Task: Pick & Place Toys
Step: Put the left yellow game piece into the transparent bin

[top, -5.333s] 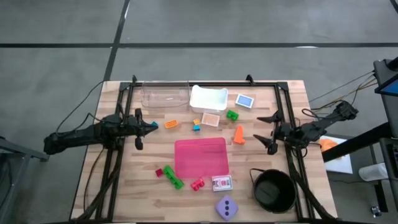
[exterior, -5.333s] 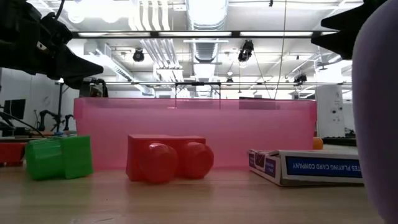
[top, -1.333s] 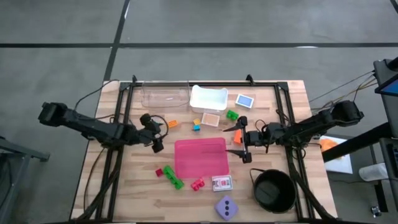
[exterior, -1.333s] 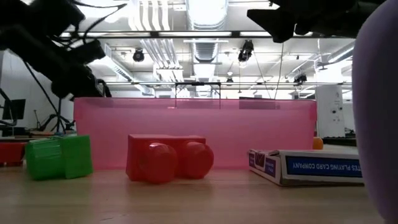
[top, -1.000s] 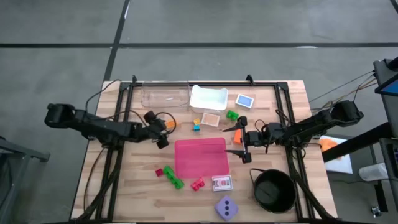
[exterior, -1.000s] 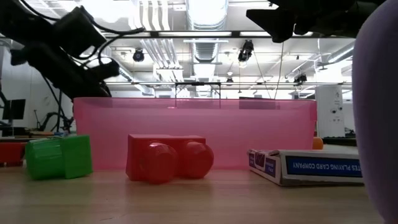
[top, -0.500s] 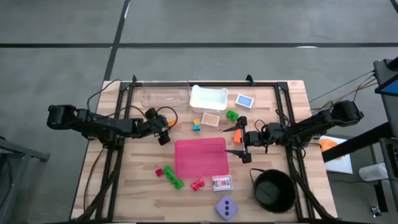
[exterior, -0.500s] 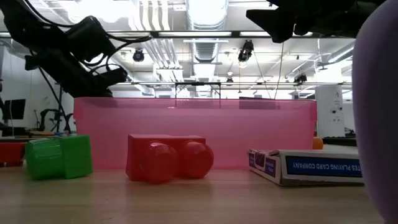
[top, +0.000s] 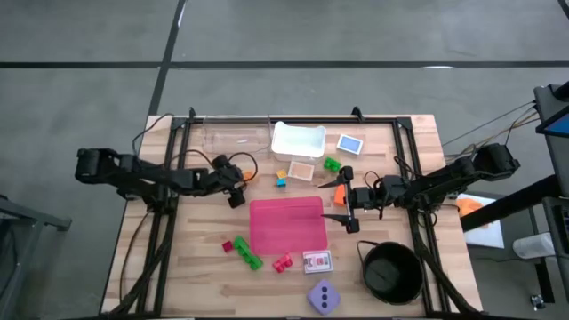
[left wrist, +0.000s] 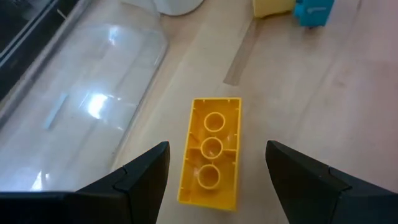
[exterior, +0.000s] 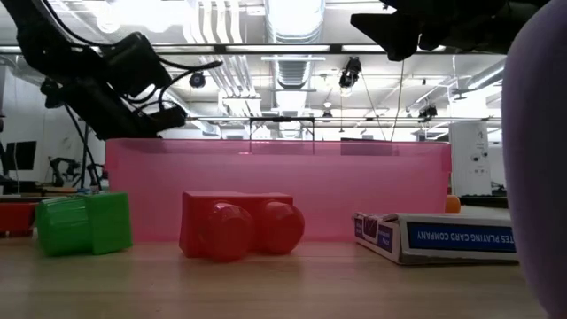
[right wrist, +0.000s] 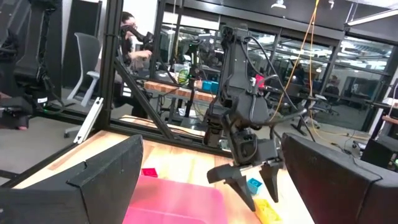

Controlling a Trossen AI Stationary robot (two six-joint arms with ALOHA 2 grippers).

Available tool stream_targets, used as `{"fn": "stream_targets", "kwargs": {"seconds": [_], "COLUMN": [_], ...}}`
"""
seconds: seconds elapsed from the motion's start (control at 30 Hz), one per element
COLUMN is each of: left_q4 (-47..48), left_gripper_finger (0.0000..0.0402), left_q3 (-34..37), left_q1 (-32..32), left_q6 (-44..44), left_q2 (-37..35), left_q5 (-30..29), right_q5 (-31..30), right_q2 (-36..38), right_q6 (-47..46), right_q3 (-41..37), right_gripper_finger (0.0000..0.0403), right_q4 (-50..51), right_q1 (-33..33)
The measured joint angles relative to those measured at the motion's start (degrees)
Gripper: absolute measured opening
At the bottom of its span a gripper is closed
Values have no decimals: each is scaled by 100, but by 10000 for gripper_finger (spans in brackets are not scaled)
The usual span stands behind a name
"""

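Wooden desk (top: 187,267) under industrial lights — your left gripper (left wrist: 214,180) fingers straddle the yellow brick (left wrist: 210,158) wide; right gripper (top: 345,198) wide too.

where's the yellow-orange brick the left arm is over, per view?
High: yellow-orange brick by the left pincer, above the pink tray.
Low: not visible.
Left wrist: centre, hollow side up, between the open fingers.
Right wrist: lower middle, under the left pincer.
Shared landmark: pink tray.

A light wooden slatted table (top: 204,267) carries a pink rectangular tray (top: 286,225) at centre, scattered small plastic bricks (top: 249,257), a lilac die (top: 324,296) and a black round bowl (top: 391,272) at lower right.
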State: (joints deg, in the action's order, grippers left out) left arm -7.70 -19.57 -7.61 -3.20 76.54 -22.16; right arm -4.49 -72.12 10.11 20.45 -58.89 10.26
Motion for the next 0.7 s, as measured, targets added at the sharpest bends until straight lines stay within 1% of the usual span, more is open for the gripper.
{"fn": "stream_targets", "kwargs": {"seconds": [0.13,0.27,0.53,0.63,0.7], "left_q4": [-283,-303,-366,-364,-342], "left_gripper_finger": [268,268,268,260,244], "left_q3": [-10,-112,-367,-393,-389], "left_q1": [-54,-107,-116,-116,-116], "left_q6": [48,87,213,264,262], "left_q2": [377,679,1129,1165,1147], "left_q5": [-179,-360,-445,-437,-405], "right_q5": [0,0,2,2,2], "right_q2": [0,2,2,2,2], "right_q6": [0,0,-2,-2,-2], "right_q3": [0,0,0,0,0], "right_gripper_finger": [380,380,380,380,380], "right_q4": [0,1,11,20,22], "right_q1": [0,0,0,0,0]}}
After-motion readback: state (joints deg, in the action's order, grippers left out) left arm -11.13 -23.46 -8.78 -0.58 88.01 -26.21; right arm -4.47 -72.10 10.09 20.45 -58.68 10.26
